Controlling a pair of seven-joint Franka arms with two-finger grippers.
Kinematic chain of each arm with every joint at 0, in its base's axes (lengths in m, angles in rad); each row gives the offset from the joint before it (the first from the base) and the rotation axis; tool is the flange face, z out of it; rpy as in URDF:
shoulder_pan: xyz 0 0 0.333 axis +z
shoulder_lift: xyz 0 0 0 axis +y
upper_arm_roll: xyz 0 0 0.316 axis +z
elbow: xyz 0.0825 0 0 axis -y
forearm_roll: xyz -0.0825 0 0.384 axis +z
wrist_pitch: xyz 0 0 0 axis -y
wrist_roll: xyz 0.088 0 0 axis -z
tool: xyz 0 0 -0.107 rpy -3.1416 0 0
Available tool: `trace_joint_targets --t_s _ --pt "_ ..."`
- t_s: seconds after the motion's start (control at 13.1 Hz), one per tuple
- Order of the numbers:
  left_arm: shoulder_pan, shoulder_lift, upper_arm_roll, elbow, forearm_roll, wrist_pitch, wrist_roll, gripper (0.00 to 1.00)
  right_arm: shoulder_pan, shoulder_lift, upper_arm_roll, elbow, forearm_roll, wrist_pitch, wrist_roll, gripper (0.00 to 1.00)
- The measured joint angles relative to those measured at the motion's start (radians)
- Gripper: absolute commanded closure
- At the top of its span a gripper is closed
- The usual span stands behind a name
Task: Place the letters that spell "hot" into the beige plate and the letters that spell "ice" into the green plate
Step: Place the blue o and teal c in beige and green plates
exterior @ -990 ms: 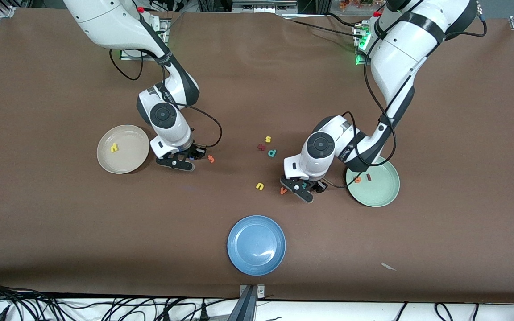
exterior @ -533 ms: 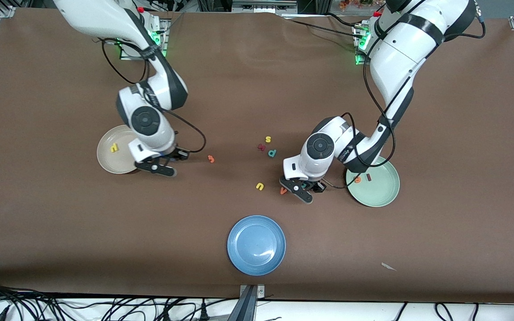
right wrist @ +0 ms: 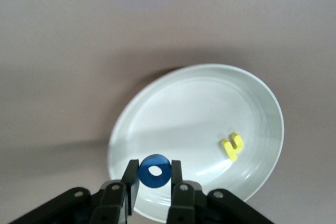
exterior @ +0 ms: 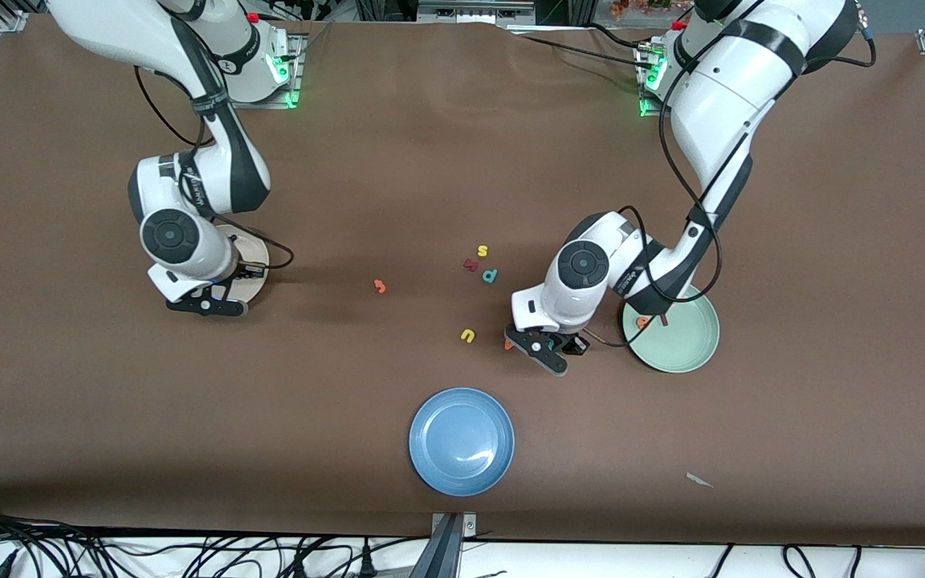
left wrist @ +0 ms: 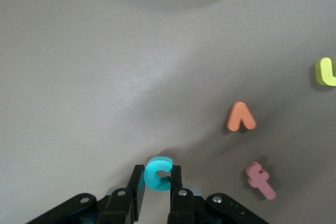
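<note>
In the left wrist view the teal c [left wrist: 156, 173] is just above the brown table with a finger of my left gripper [left wrist: 157, 176] against each side of it; that gripper [exterior: 544, 351] is low, next to the green plate [exterior: 683, 349]. The orange e [exterior: 643, 322] and maroon i [exterior: 662, 319] lie in the green plate. My right gripper [right wrist: 155, 172] is shut on the blue o [right wrist: 154, 171], up over the beige plate [right wrist: 210, 103] where the yellow h [right wrist: 232, 146] lies. That gripper [exterior: 207, 306] and its wrist hide most of the beige plate [exterior: 256, 265]. The orange t [exterior: 380, 285] lies on the table between the two arms.
An orange v [left wrist: 241, 116], a reddish f [left wrist: 261, 180] and a yellow u [left wrist: 326, 71] lie close to the left gripper. A yellow s [exterior: 482, 251], a teal p [exterior: 491, 275] and a dark red letter [exterior: 470, 264] lie mid-table. A blue plate [exterior: 462, 441] sits nearer the front camera.
My right arm has carried the blue o from beside the orange t to over the beige plate. My left gripper has narrowed onto the teal c and shifted slightly.
</note>
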Motion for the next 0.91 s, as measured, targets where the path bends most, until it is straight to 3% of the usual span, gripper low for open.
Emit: trace_joint_targets --t_s 0.3,0.38,0.46,0.61,0.91 --pt "0.064 -0.053 0.001 0.004 0.000 -0.151 0.007 0.95 -0.001 0.001 -0.075 -0.101 0.039 0.116 -0.168 0.77" --pt "0.087 -0.068 0.001 -0.004 0.000 -0.190 0.015 0.94 -0.001 0.002 -0.083 -0.121 0.044 0.136 -0.190 0.68" --pt "0.115 -0.089 0.001 -0.024 0.000 -0.206 0.026 0.94 -0.002 0.003 -0.089 -0.132 0.053 0.144 -0.204 0.54" --pt "0.179 -0.141 -0.001 -0.089 0.000 -0.215 0.084 0.94 -0.007 0.003 -0.093 -0.139 0.081 0.145 -0.239 0.01" --pt "0.289 -0.192 -0.023 -0.206 0.000 -0.180 0.143 0.85 -0.008 -0.004 -0.089 -0.129 0.099 0.144 -0.244 0.01"
